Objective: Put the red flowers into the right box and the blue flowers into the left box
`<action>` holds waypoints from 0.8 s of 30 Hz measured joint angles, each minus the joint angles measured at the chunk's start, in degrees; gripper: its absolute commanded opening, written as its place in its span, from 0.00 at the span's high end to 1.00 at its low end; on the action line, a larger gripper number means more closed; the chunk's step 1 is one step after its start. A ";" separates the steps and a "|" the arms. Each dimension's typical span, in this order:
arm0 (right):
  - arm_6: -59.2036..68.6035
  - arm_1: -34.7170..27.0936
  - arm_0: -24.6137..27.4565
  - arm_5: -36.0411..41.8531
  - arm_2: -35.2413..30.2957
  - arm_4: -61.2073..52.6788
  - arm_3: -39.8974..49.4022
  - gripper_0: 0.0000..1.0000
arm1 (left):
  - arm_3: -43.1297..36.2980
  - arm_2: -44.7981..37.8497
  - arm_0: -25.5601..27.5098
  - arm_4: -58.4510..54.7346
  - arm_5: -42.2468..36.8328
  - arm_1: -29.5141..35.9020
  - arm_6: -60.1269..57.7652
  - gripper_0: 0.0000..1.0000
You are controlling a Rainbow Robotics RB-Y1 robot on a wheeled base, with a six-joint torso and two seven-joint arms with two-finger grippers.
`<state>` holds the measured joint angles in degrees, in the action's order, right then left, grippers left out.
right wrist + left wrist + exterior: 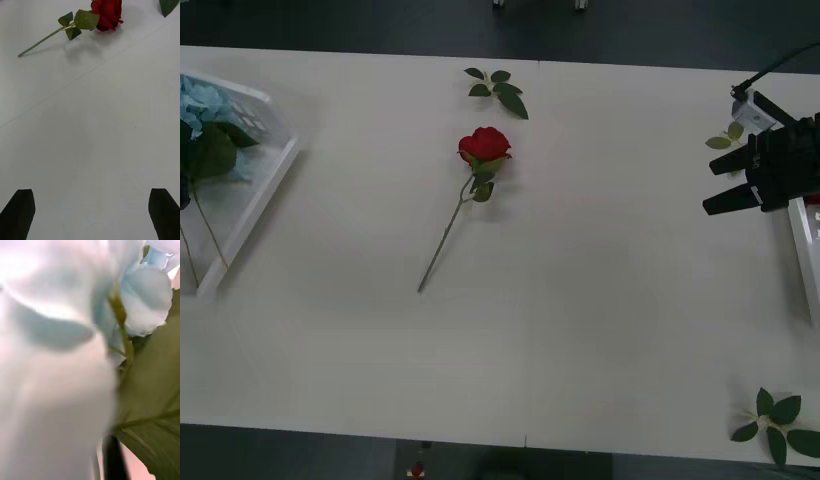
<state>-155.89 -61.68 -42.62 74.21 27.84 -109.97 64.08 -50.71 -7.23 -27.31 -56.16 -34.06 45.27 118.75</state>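
Observation:
One red flower lies flat mid-table, its bloom (483, 145) toward the far side and its thin stem (440, 240) running back toward me. From the right wrist, the same red bloom (107, 10) is far ahead. My right gripper (708, 188) hovers open and holding nothing at the table's right side, its black fingertips (18, 213) pointing at the rose. The right box (804, 240) shows as a white rim just behind it. The left box (250, 200), a white basket, holds blue flowers (205, 105). The left wrist camera is pressed against pale-blue petals (148, 300) and a green leaf (153, 397), so my left gripper is among them.
Bloomless leaf sprigs lie at the far middle (500, 90), beside the right gripper (727, 137) and at the near right corner (780, 425). Bare white tabletop (600, 280) stretches between the rose and the right gripper.

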 measured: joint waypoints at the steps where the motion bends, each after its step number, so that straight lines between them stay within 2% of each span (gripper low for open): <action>1: 0.00 0.00 0.00 0.00 0.00 0.00 0.00 0.11 | 0.00 0.00 0.00 0.16 0.00 0.00 0.00 0.00; 9: 0.00 0.00 0.00 0.00 0.00 0.00 0.00 0.12 | -0.02 -0.03 -0.01 1.32 -1.15 0.12 0.01 0.00; 18: 0.00 0.01 0.00 0.00 0.00 0.00 0.00 0.11 | -3.41 -4.86 -0.05 -3.51 -22.39 6.83 0.39 0.00; 24: 0.00 0.02 0.00 0.00 0.00 0.00 -0.01 0.11 | -3.87 -9.41 -0.14 -7.12 -32.54 12.32 7.27 0.00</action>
<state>-155.89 -61.66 -42.62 74.21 27.84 -109.97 64.07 -54.57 -16.64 -27.45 -63.27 -66.59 57.59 126.02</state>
